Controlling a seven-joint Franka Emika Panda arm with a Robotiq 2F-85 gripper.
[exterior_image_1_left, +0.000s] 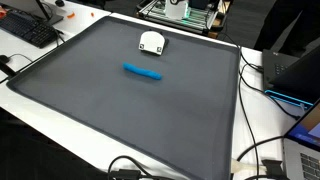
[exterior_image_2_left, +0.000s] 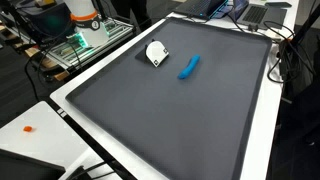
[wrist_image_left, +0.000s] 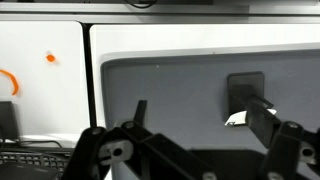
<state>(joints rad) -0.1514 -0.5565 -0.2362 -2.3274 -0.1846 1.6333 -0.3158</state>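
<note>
A blue marker-like stick (exterior_image_1_left: 143, 72) (exterior_image_2_left: 189, 67) lies on the dark grey mat (exterior_image_1_left: 120, 110) (exterior_image_2_left: 180, 120) in both exterior views. A small white object (exterior_image_1_left: 151, 42) (exterior_image_2_left: 157, 53) sits just beyond the stick, towards the robot's side. The gripper does not appear in either exterior view. In the wrist view my gripper (wrist_image_left: 195, 108) stands open above the mat with nothing between its fingers. A small white shape (wrist_image_left: 237, 119) shows beside the right finger (wrist_image_left: 262, 118); I cannot tell what it is.
The mat lies on a white table (exterior_image_1_left: 60, 120) (exterior_image_2_left: 45, 110) (wrist_image_left: 60, 90). A keyboard (exterior_image_1_left: 30, 30) (wrist_image_left: 30, 160), an orange dot (exterior_image_2_left: 28, 128) (wrist_image_left: 50, 57) and cables (exterior_image_1_left: 262, 160) lie around its edges. Laptops (exterior_image_1_left: 295, 70) (exterior_image_2_left: 255, 12) stand at one side.
</note>
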